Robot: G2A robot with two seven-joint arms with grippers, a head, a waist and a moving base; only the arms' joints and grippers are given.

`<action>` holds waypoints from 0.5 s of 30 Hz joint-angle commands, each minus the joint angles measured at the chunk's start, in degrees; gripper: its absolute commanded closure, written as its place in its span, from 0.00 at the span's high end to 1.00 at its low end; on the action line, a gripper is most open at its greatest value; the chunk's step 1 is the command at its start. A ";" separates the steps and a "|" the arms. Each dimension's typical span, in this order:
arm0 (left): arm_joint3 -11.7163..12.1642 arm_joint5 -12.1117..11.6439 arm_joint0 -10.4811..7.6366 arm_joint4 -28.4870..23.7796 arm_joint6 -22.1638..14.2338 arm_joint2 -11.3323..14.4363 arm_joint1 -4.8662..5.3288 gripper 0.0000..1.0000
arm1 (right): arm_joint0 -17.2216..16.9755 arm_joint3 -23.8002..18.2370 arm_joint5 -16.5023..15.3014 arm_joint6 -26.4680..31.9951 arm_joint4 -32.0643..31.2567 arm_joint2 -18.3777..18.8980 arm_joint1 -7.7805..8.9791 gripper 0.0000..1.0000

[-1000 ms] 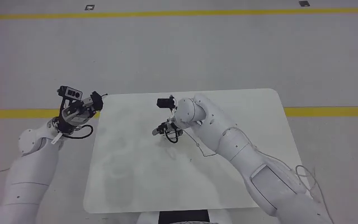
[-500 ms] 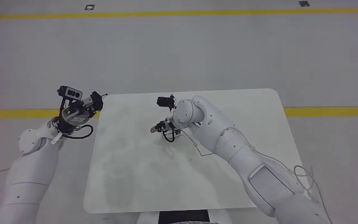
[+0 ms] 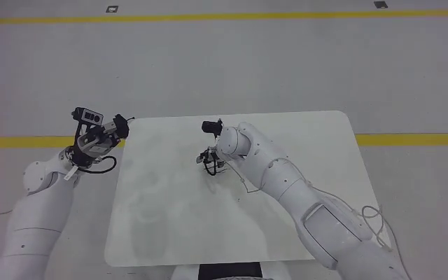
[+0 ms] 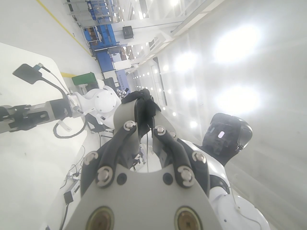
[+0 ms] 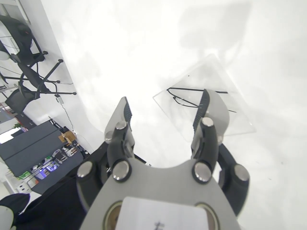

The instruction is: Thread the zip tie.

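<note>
A thin black zip tie (image 5: 187, 89) lies bent on a small clear sheet (image 5: 215, 72) on the white table (image 3: 301, 140). My right gripper (image 5: 165, 99) hovers open just over the sheet's edge, and one finger (image 5: 208, 106) overlaps the tie's strands. From above, the right gripper (image 3: 208, 161) sits near the table's middle, towards the far side. My left gripper (image 3: 120, 126) is held up off the table's far left corner. Its fingers (image 4: 141, 101) are pressed together, with black pads at the tips. A thin dark strand shows between them, too fine to identify.
The table's left edge runs close to the left arm. Black office chairs (image 5: 31, 72) stand on the floor beyond the table edge. A yellow floor line (image 3: 392, 138) passes behind the table. Bare tabletop lies in front of the right gripper and to its right.
The right gripper has shifted slightly to the right and turned over the clear sheet. The left arm has stayed still.
</note>
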 commanded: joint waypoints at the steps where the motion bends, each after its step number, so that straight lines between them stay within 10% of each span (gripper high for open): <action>1: 0.00 0.00 0.00 0.00 0.00 0.00 0.00 0.00 | -0.04 0.67 0.00 -0.47 -0.83 0.92 -0.25 0.34; 15: 0.00 0.00 0.00 0.00 0.00 0.00 0.00 0.00 | -2.22 0.76 0.00 3.93 -13.35 8.22 -2.36 0.30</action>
